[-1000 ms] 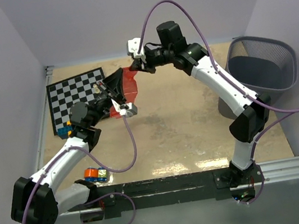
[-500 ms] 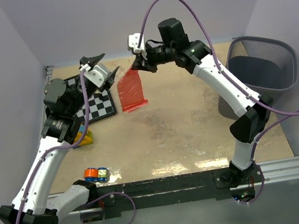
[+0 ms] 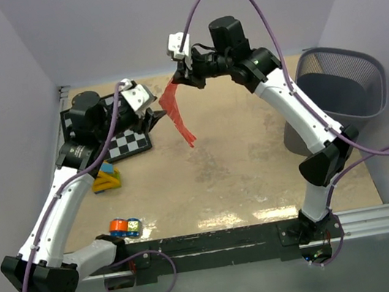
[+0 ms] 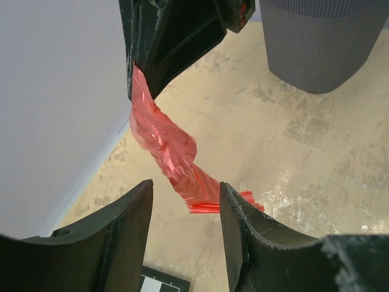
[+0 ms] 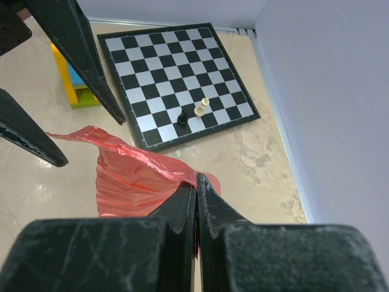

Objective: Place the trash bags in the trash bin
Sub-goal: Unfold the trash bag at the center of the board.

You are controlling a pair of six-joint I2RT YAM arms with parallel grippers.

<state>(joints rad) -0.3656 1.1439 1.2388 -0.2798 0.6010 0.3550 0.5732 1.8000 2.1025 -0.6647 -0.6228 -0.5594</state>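
Left end effector [image 3: 150, 117]: open, fingers spread wide, nothing clamped. It is raised off the bench [image 3: 242, 168] and points right, toward the bag. In the left wrist view the bag shows through the gap between the fingers [image 4: 130, 228], just ahead of their tips. Whether film touches either finger cannot be told.

Beneath and just behind this end effector: a chessboard [image 3: 129, 143] flat on the bench, with one black piece [image 5: 182, 117] and one white piece [image 5: 200, 109] standing side by side near its edge. Nearer the arm bases: a yellow and blue block [image 3: 106, 178], then a small orange and blue item [image 3: 124, 227].

Bag [image 3: 176, 112]: red, translucent, crinkled. It hangs limp in the air from the right end effector, twisted into a narrow strip, with the lower end clear of the bench and between the two end effectors.

Right end effector [image 3: 175, 82]: closed, fingers pressed together on the bag's top edge, held high and pointing left.

Bin [image 3: 359, 64]: upright at the bench's right edge, well to the right of the right end effector and slightly nearer the arm bases. The bag is outside it.
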